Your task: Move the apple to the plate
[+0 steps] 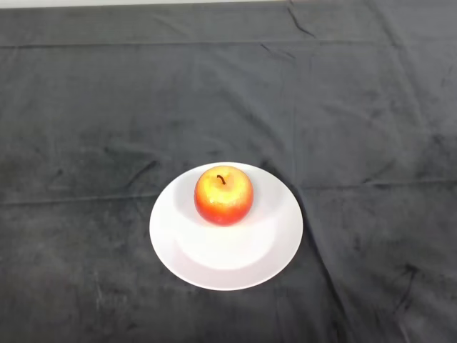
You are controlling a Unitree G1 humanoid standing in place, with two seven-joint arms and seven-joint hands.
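A red and yellow apple (223, 195) stands upright, stem up, on a white round plate (214, 264). It rests toward the plate's far side. The plate lies on the dark cloth a little below the middle of the head view.
The dark cloth (107, 128) covers the whole table, with creases across it. A pale strip of the table's far edge (107, 3) shows at the top.
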